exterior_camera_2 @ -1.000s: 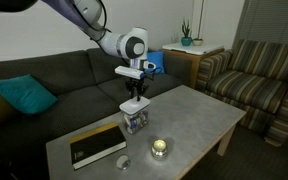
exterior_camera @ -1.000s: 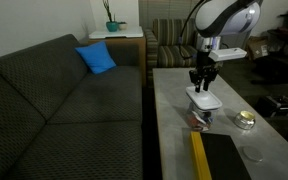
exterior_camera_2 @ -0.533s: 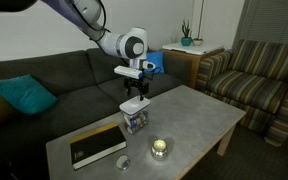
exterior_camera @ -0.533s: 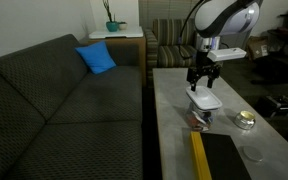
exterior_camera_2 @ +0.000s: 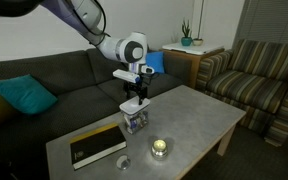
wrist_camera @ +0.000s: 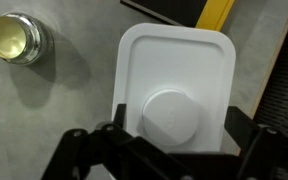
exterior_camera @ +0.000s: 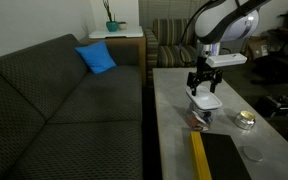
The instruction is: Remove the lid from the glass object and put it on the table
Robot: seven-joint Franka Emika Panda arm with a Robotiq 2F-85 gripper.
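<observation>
Open fingers are just above the white lid (wrist_camera: 174, 70); you should find it light, stiff, probably slippery.

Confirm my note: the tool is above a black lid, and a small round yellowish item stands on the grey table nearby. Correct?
Not quite. The lid is white, not black, as the wrist view shows. The rest holds: the tool is above it, and the small round yellowish item stands on the grey table nearby.

Dim, soft indoor light; wrist view sharp, the lid (wrist_camera: 174, 85) glaring white (exterior views grainy).
</observation>
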